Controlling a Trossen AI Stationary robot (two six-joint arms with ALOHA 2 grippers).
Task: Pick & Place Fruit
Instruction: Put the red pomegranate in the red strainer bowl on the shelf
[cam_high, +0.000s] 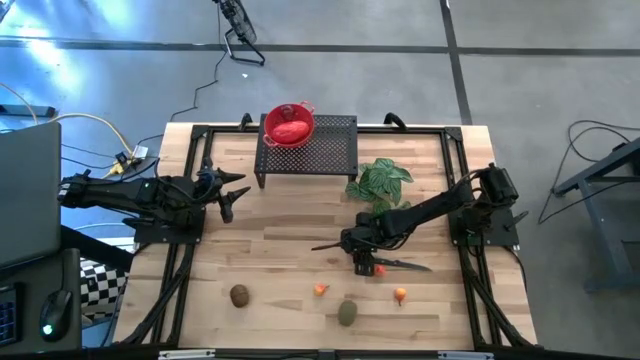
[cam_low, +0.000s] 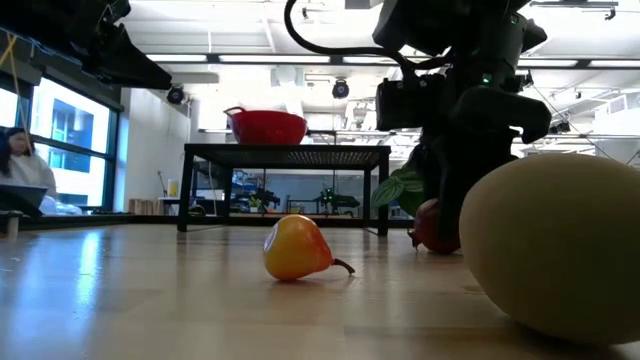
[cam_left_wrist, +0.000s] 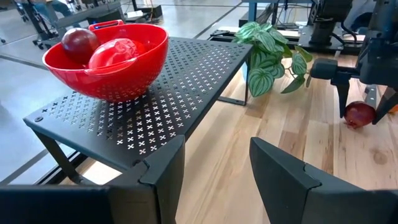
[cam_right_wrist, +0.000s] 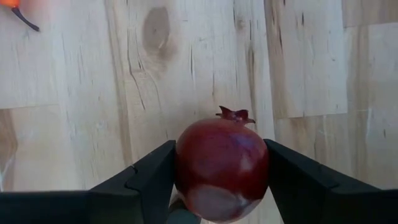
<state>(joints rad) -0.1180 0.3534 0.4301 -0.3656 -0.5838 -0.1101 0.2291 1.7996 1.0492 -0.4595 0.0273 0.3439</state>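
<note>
right wrist view: right end effector (cam_right_wrist: 221, 186) points down at the table, fingers (cam_right_wrist: 146, 180) flanking the dark-red round fruit (cam_right_wrist: 222, 165), jaws closed on it.

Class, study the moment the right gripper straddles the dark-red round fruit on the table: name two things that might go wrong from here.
1. The right gripper has a finger on each side of the dark-red round fruit; its smooth curved skin might slip out as they squeeze.
2. The black-handled knife lies right beside that gripper, so lifting or swinging away may knock it.
3. The red bowl on the black rack already holds two fruits; another dropped in might roll.
</note>
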